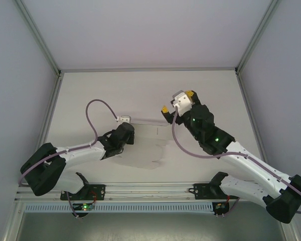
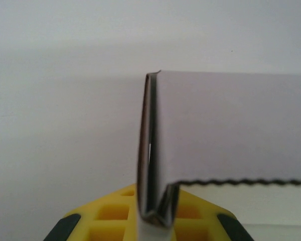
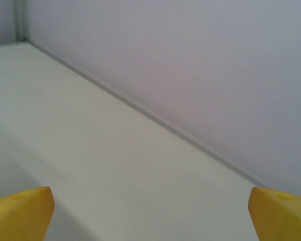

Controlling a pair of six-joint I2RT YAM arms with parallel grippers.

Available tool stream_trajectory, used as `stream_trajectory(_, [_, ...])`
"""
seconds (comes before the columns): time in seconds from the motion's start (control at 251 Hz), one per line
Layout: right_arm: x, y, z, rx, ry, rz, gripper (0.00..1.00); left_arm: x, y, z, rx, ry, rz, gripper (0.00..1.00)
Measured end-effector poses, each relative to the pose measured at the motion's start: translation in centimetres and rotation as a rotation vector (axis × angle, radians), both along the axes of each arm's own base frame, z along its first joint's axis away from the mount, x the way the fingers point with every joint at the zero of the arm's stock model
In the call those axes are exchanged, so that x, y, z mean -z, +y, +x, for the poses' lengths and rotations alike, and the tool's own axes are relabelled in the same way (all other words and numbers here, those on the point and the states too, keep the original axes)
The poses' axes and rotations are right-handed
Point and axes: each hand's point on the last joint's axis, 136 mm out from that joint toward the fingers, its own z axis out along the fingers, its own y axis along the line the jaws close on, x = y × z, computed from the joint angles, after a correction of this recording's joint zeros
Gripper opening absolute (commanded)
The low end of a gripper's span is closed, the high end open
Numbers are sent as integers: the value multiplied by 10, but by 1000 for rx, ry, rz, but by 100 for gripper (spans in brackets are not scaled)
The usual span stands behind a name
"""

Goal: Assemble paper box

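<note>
Between left fingers [image 2: 108,216], folded edge of white paper box [image 2: 231,125]

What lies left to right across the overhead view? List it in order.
Left arm's elbow → left gripper → paper box → right gripper → right arm's elbow.

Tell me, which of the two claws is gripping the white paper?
The left gripper: it is shut on a folded edge of the paper box, while the right gripper stands wide open, empty.
</note>
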Motion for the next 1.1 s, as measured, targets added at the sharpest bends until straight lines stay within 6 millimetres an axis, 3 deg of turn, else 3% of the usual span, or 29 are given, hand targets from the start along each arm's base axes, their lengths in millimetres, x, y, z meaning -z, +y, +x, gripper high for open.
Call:
stream_trajectory(0.196, [71,-8,9,60,224,-111,98,-13,4,-6,3,-37,-38,0])
stream_trajectory(0.335, [99,2,7,11,318,-139,98,-15,10,-10,-8,-48,-48,0])
stream_trajectory(0.706, [119,35,-11,-181,416,-112,98,-4,19,-16,-34,-29,-44,0])
stream_trajectory(0.878, [129,64,-27,-289,440,-127,98,-7,13,-18,-16,-30,-76,0])
stream_trajectory(1.101, [128,82,-22,-263,352,-112,98,-7,13,-18,-36,-21,-98,0])
